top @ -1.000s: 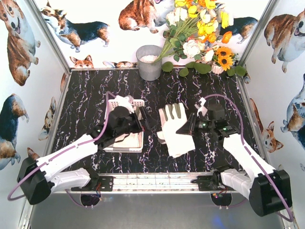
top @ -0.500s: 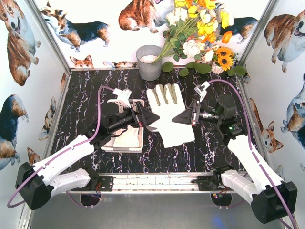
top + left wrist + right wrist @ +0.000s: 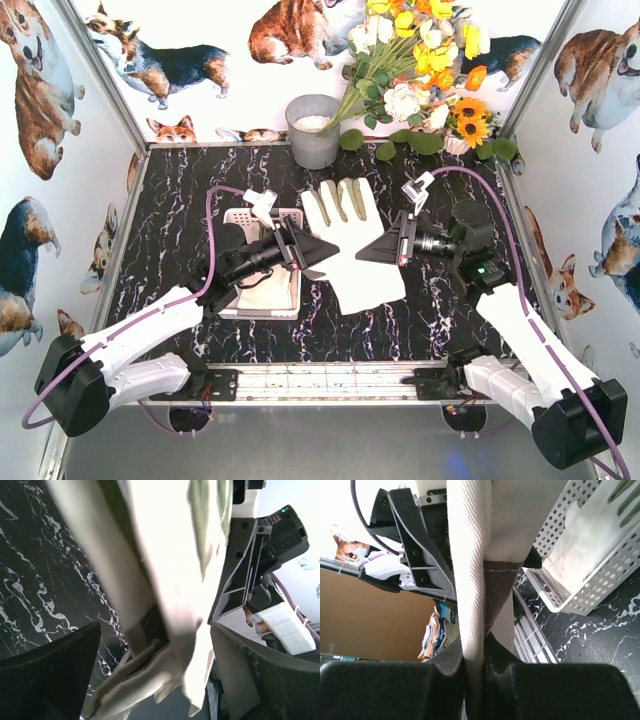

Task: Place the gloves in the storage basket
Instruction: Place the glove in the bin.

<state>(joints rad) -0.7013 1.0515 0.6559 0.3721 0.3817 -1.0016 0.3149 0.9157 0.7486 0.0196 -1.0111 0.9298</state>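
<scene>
A cream-white glove (image 3: 350,240) with grey finger patches hangs in the air at mid-table, fingers pointing away. My right gripper (image 3: 378,252) is shut on its right edge; the right wrist view shows the fabric (image 3: 470,580) pinched where the jaws meet (image 3: 475,647). My left gripper (image 3: 322,250) is open at the glove's left edge, and in the left wrist view the glove (image 3: 165,580) hangs between its spread fingers (image 3: 155,630). The white slotted storage basket (image 3: 256,313) lies under my left arm with another glove (image 3: 268,292) in it. The basket (image 3: 600,580) also shows in the right wrist view.
A grey metal bucket (image 3: 314,130) stands at the back of the table, with a bunch of artificial flowers (image 3: 420,70) to its right. Corgi-print walls enclose the black marble table (image 3: 180,200) on three sides.
The right gripper has lifted the glove off the table and carried it left and up. The left gripper has come up beside the glove's edge.
</scene>
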